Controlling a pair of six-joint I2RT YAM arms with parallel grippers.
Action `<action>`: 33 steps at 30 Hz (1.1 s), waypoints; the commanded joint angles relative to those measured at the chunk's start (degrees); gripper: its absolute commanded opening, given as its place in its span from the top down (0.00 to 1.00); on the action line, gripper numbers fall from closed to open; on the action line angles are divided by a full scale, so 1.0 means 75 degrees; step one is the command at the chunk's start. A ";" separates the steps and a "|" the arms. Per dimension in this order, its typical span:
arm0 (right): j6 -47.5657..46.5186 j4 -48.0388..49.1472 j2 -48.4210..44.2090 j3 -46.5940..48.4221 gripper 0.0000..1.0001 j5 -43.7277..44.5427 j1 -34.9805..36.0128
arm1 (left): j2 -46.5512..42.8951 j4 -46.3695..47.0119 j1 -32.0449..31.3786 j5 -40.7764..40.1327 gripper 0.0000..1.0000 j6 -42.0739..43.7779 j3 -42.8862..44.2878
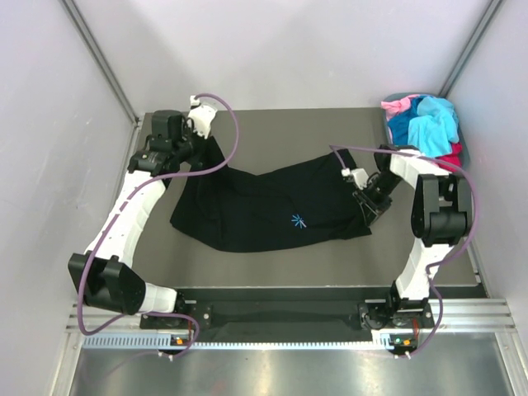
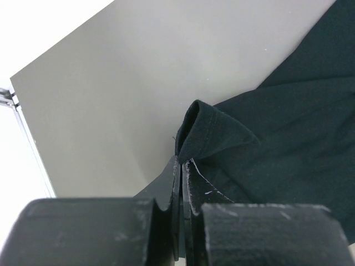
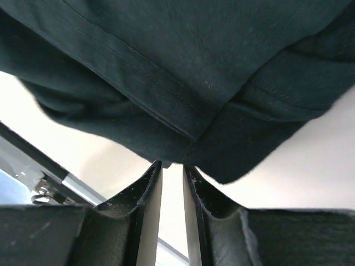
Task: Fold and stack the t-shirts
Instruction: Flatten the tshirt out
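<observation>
A large black t-shirt (image 1: pixel 256 206) lies spread across the middle of the table, its light-blue starburst logo (image 1: pixel 298 220) facing up. At the shirt's far left corner, my left gripper (image 1: pixel 205 147) is shut on a raised fold of the black cloth (image 2: pixel 213 124), which sits right at the fingertips. My right gripper (image 1: pixel 369 210) is at the shirt's right edge. In the right wrist view its jaws (image 3: pixel 172 165) stand slightly open with nothing between them. The shirt's hemmed edge (image 3: pixel 183 66) hangs just beyond the tips. More t-shirts (image 1: pixel 425 124), turquoise, blue, pink and red, are heaped at the back right.
The coloured shirts lie in a grey-blue basket (image 1: pixel 388 124) at the table's back right corner. Grey walls close in the left, back and right sides. A purple cable (image 1: pixel 231 124) loops over each arm. Bare table (image 1: pixel 272 132) shows behind the black shirt.
</observation>
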 commanded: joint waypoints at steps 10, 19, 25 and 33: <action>0.0046 -0.0647 -0.0550 0.1919 0.76 -0.0685 -0.0156 | -0.0207 0.0325 -0.0006 0.0282 1.00 -0.0155 -0.0157; -0.0727 -0.1387 0.0236 0.1172 0.62 -0.0487 -0.0167 | -0.0323 0.0302 -0.0006 0.0059 1.00 -0.0037 -0.0215; -0.0646 -0.1000 0.0306 0.0726 0.57 -0.0650 -0.0167 | -0.0301 0.0337 -0.0006 0.0130 1.00 -0.0084 -0.0333; -0.0411 -0.0590 0.0740 0.0446 0.51 -0.0931 -0.0109 | -0.0183 0.0349 -0.0006 0.0247 1.00 -0.0225 -0.0227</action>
